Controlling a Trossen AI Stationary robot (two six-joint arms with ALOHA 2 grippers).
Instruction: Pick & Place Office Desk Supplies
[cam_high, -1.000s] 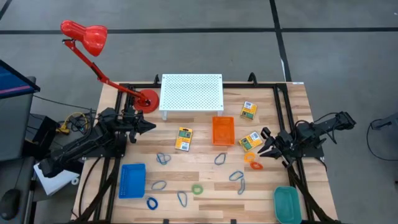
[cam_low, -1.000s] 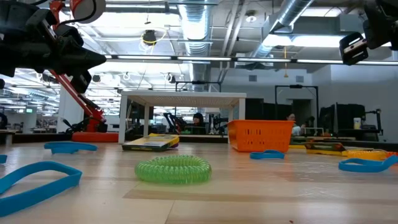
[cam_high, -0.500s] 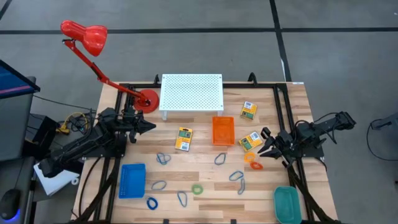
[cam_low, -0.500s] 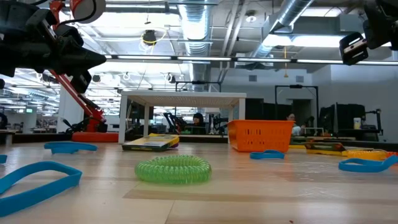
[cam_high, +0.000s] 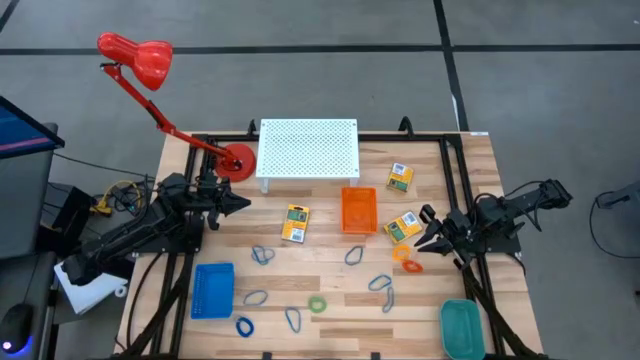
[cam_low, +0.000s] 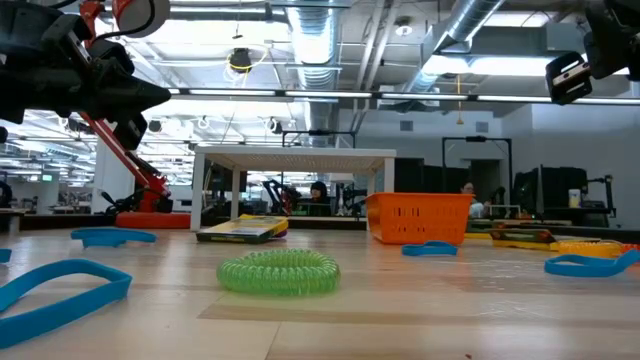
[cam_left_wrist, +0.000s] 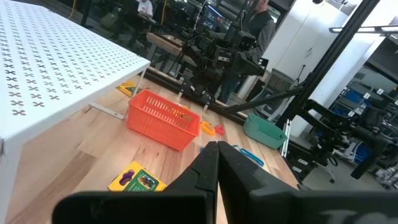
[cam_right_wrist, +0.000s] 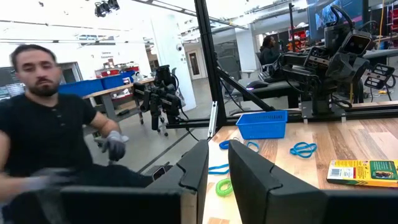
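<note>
— From above?
— Three yellow boxes (cam_high: 295, 222) on the table (cam_high: 330, 240), three trays (cam_high: 358, 210); left gripper (cam_high: 243, 203) closed, empty.
— Low view?
— One green ring (cam_low: 279, 272), mid-table.
— Right wrist?
— Right gripper (cam_right_wrist: 217, 146) slightly parted, holding nothing.

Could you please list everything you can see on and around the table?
boxes: three, yellow, centre and right
clips: about six, blue-grey, front half
orange rings: two, by right tool
green ring: one, front centre
blue ring: one, front left
orange tray: one, centre
blue tray: one, front left
teal tray: one, front right
stand: one, white, back
lamp: one, red, back left
person: one, black shirt, beyond table
left tool: shut, left side
right tool: open, right side
</note>
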